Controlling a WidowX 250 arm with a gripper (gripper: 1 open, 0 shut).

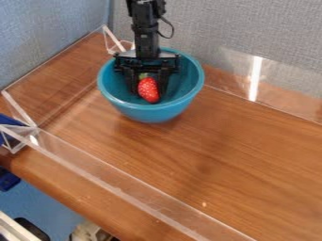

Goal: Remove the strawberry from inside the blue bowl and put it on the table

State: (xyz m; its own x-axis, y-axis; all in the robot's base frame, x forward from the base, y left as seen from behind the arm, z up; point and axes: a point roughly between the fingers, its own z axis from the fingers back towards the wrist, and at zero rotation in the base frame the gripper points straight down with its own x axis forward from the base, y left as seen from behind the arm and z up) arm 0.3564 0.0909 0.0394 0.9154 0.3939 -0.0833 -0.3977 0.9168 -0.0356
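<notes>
The turquoise blue bowl (160, 111) stands on the brown wooden table (220, 160), toward the back left. Inside it lies the small red strawberry (149, 89). My black gripper (149, 95) reaches straight down into the bowl from above. One finger stands on each side of the strawberry, and they are closed against it. The strawberry is low in the bowl, and I cannot tell whether it still rests on the bottom. The fingertips are partly hidden by the strawberry.
Low clear acrylic walls (258, 75) run along the table's edges, at the back right, the left and the front. A blue-grey fabric wall rises behind the bowl. A blue object (13, 132) sits outside the left wall.
</notes>
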